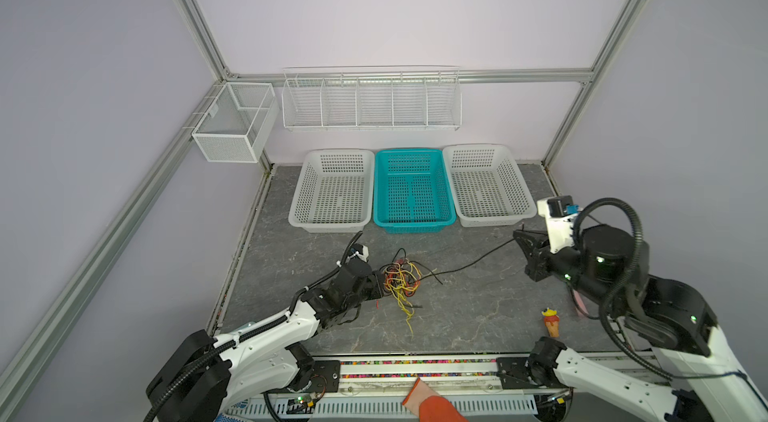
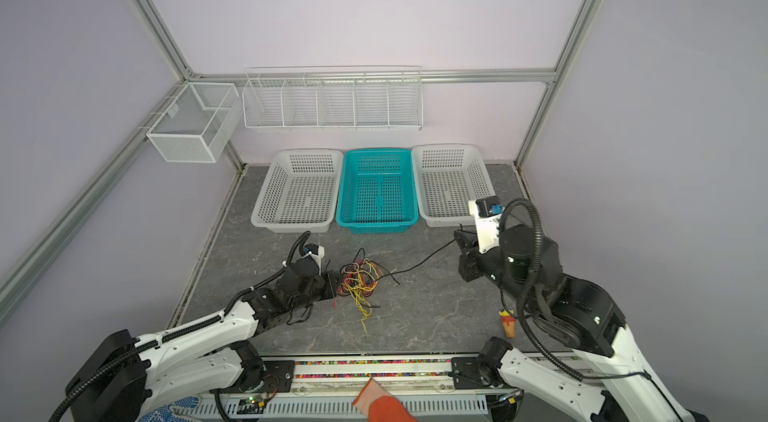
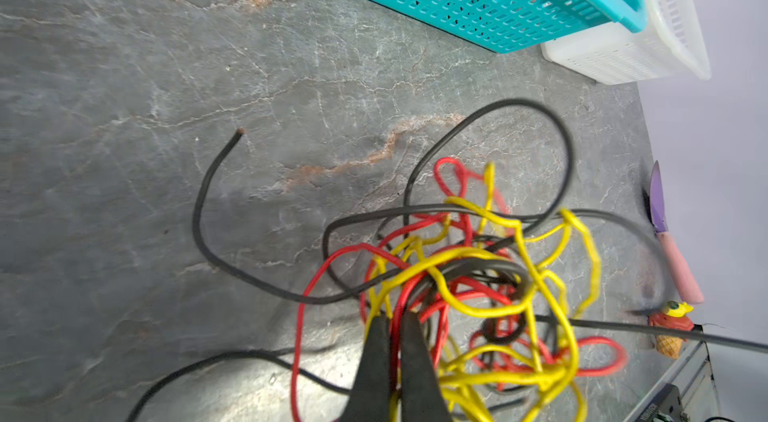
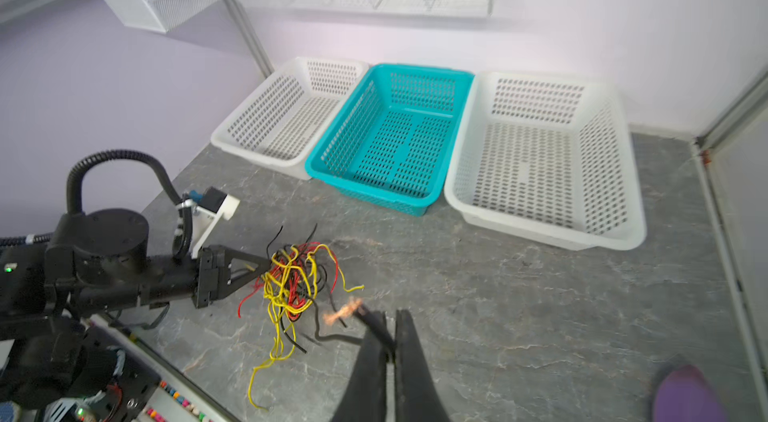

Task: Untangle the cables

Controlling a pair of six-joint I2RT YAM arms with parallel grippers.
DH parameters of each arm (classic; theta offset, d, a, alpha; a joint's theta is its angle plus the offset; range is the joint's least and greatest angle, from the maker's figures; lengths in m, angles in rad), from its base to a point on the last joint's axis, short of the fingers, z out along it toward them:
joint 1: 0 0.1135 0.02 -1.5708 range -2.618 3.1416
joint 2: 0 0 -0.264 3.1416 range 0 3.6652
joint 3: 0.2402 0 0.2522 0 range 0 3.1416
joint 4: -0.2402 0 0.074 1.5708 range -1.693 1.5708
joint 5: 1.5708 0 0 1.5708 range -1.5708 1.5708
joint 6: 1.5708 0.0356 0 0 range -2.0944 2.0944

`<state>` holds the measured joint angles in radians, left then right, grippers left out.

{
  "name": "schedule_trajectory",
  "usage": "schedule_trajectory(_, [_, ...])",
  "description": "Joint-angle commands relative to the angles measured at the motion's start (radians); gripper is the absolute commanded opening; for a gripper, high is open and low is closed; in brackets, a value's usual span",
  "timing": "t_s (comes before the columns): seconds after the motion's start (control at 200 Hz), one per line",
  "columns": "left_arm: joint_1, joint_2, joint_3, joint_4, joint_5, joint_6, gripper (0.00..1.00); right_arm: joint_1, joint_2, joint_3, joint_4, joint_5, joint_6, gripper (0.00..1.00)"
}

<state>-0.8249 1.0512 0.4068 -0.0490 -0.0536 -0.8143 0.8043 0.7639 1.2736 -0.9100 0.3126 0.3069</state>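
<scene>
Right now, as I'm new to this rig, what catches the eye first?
A red, yellow and black cable tangle lies mid-table, gripped by the shut left gripper. The right gripper, also shut, holds one black cable drawn out rightward. Behind stands a bright teal basket.

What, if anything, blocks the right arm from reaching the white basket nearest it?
Likely nothing, so yes: its fingers, shut on a black cable, are near that basket with bare table between. The cable may drag the tangle.
</scene>
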Motion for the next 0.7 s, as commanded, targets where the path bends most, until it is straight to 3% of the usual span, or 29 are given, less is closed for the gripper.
schedule_trajectory(0.0, [0.004, -0.037, 0.034, -0.004, 0.011, 0.002, 0.00, -0.006, 0.034, -0.126, 0.116, -0.199, 0.051, 0.14])
schedule_trajectory(0.06, [0.005, -0.051, 0.039, 0.000, 0.023, -0.003, 0.00, -0.006, 0.055, -0.168, 0.155, -0.297, 0.047, 0.22])
schedule_trajectory(0.19, [0.003, -0.081, 0.045, 0.017, 0.044, -0.009, 0.00, -0.003, 0.112, -0.245, 0.244, -0.386, 0.087, 0.42])
schedule_trajectory(0.265, [0.003, -0.091, 0.046, 0.036, 0.061, -0.007, 0.00, 0.002, 0.159, -0.276, 0.306, -0.451, 0.102, 0.47])
schedule_trajectory(0.695, [0.003, -0.161, 0.076, 0.050, 0.090, 0.002, 0.00, 0.061, 0.514, -0.237, 0.450, -0.520, 0.121, 0.51])
